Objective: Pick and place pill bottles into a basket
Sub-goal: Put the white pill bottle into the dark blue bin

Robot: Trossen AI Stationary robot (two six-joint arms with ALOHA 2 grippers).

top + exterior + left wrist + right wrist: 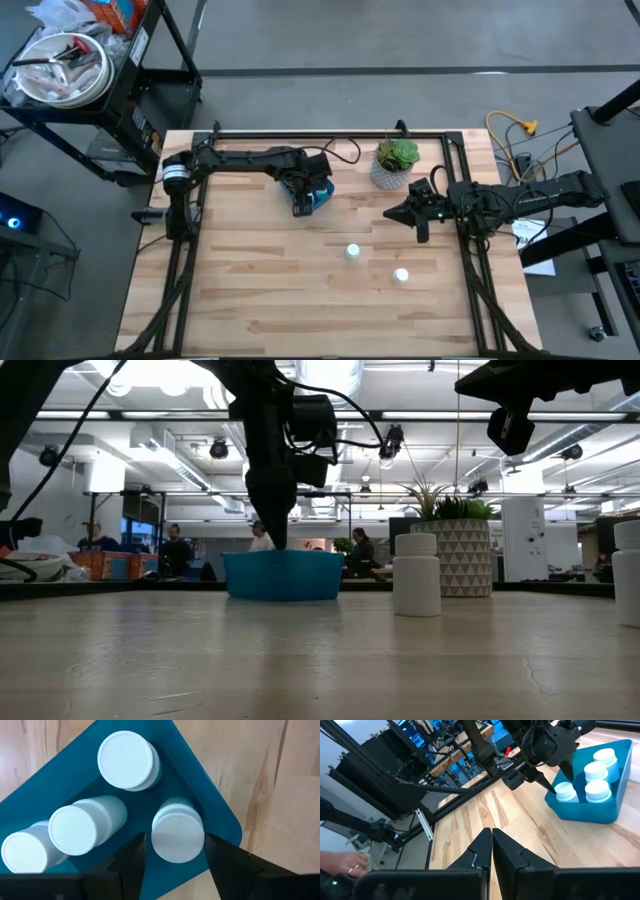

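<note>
Nearest the front edge of the wooden desk [260,290], two white pill bottles stand upright and apart on the bare boards, one [352,252] toward the middle and the other [401,276] a little to its right and closer to the front. Farther back on the right, the right gripper [416,214] hangs above the desk beside the potted plant [396,163], its jaws clenched together with nothing between them, well clear of both loose bottles. At a similar depth to the left of the plant sits the blue basket [322,195], and the left gripper [172,862] reaches down into it from above. Its jaws stand on either side of one bottle [177,832] set upright in the basket's corner; they frame it closely, but whether they press on it or have let go I cannot tell. Three more bottles [80,825] lie in the same basket, so four show inside in all. Beyond the desk, in the low view, people [175,550] sit in the room behind.
</note>
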